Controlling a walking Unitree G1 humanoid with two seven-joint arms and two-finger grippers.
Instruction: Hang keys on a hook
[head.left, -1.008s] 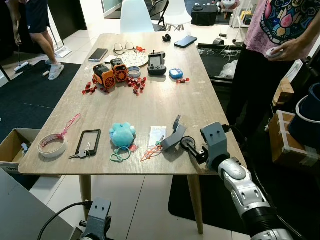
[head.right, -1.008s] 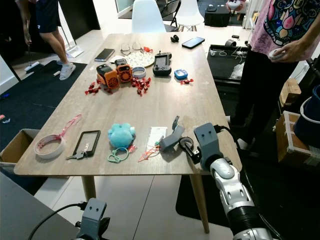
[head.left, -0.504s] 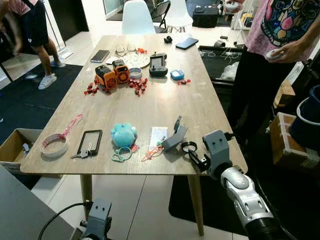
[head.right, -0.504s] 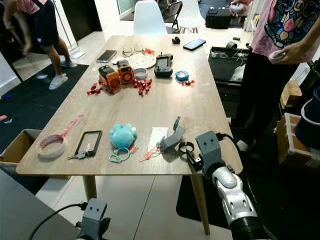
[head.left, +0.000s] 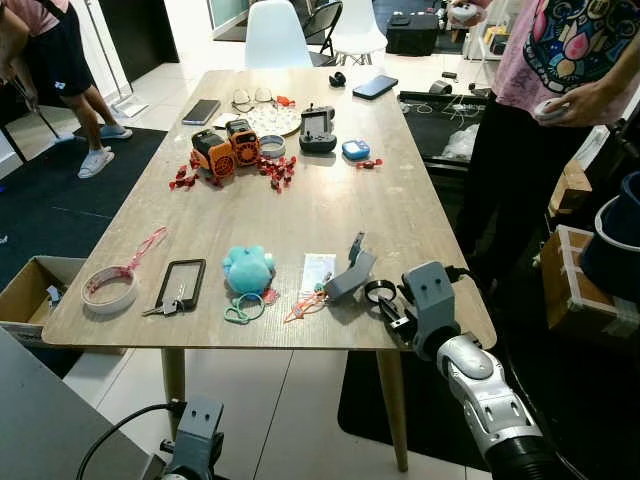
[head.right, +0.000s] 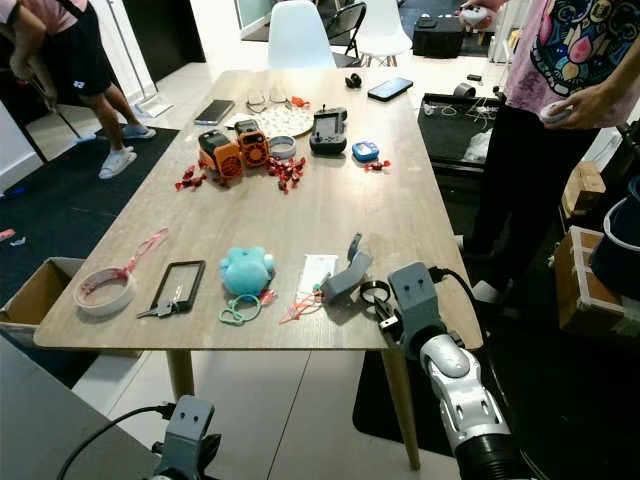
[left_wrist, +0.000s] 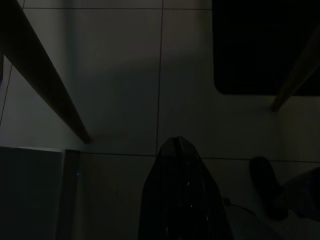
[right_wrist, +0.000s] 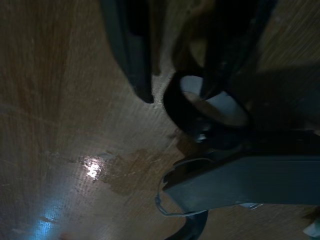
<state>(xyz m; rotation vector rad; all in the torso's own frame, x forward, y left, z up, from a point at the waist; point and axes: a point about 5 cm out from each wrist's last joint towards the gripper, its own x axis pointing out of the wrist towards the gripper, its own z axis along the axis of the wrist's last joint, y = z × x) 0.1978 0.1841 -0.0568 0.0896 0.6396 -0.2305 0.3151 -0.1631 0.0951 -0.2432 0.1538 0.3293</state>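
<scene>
A long wooden table carries the whole clutter, and the grey hook stand near its front edge serves as the marker for everything else. The right gripper sits at the table's front corner, just beside the stand on the side away from the teal plush toy; its black fingers reach over the wood toward the stand, and one finger's tip is inside a black ring, the other finger outside it. In the right wrist view that ring lies right by the grey body of the stand, with one finger's tip reaching into it. The keys lie well apart from the stand, past the plush toy, resting on the lower end of a black-framed card, so they are far from the right gripper's fingers and untouched. A white slip of paper lies just beside the stand toward the plush, with orange string and a green ring near the front edge. Further out beyond the keys sits a roll of tape. Farther up the table from the stand stand orange toy robots among red wrappers. A person in a pink shirt stands beside the table. The left gripper hangs idle in shadow over a tiled floor, its fingers' spread unreadable.
</scene>
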